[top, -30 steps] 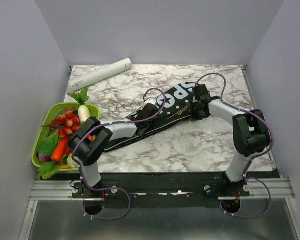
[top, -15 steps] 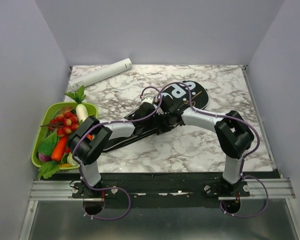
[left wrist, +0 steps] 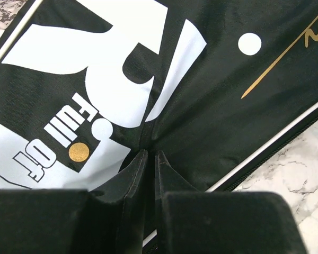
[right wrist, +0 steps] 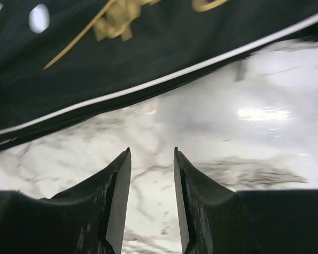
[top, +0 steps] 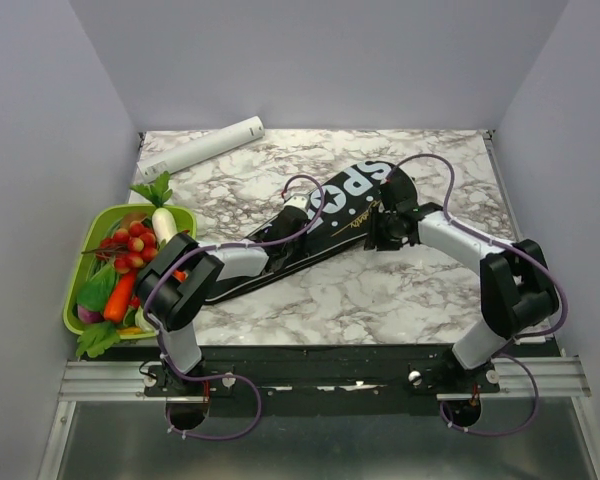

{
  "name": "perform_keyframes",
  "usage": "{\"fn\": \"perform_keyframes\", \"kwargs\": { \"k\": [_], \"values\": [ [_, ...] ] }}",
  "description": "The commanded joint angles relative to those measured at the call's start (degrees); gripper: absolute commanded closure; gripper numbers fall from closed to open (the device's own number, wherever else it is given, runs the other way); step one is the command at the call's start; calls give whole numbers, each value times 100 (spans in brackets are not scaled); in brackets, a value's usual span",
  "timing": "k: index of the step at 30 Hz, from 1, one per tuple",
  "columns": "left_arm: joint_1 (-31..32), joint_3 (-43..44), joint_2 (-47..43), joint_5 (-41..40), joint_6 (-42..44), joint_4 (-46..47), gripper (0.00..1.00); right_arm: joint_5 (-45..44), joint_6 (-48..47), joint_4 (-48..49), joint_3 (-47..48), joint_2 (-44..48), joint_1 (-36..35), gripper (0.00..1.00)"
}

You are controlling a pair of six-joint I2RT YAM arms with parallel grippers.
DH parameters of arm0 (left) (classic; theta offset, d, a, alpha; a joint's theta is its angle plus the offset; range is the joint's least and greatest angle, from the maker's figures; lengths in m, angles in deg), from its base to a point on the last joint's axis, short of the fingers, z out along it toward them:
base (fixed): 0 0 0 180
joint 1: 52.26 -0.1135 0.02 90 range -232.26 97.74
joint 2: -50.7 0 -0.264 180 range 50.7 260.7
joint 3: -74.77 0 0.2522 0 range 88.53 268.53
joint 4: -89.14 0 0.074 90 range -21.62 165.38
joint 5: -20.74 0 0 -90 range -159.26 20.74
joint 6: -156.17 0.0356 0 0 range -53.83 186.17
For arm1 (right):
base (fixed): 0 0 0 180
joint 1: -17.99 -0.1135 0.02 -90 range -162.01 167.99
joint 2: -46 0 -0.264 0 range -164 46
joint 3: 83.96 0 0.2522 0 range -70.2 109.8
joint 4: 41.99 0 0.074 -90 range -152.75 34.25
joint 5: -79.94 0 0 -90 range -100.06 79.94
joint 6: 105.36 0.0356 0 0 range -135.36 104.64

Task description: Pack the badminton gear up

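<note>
From above, the black bag (top: 345, 205) lay slantwise across the marble desk (top: 380, 300). Its white lettering was cut short by the right arm, and its near end was hidden under the left arm. The left pincer (top: 305, 228) was hard to pick out against the dark fabric, as that arm stretched low along the bag from the near left. The right arm bent in from the right edge, elbow raised, with the right pincer (top: 378, 238) at the bag's near border. A green tray (top: 108, 214) sat at the left edge and a white tube (top: 202, 146) at the far left.

In the left wrist view, the left pincer (left wrist: 150, 154) had its fingers (left wrist: 132, 180) pressed nearly together, pinching a puckered fold of the bag (left wrist: 212, 106). The large print ran out of frame.

The right wrist view was blurred. The right pincer (right wrist: 151, 151) stood spread, with nothing between its fingers (right wrist: 119, 185). It was over bare marble just beside the white-piped edge of the bag (right wrist: 95, 69).
</note>
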Motion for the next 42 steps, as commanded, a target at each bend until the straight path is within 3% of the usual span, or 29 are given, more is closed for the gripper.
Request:
{"fn": "perform_keyframes", "kwargs": {
  "k": [1, 13, 22, 30, 42],
  "values": [
    [31, -231, 73, 471, 24, -496, 83, -751, -446, -497, 94, 31, 353, 50],
    [31, -143, 187, 629, 24, -452, 82, -1517, -1255, -569, 823, -839, 582, 45],
    [31, -152, 283, 717, -11, -408, 82, -1166, -1466, -516, 1245, -1384, 863, 47],
    [31, -143, 275, 682, 15, -435, 82, -894, -1563, -542, 1509, -1639, 969, 57],
    [31, -161, 231, 647, 42, -470, 83, -911, -1791, -770, 1852, -1903, 1022, 81]
  ]
}}
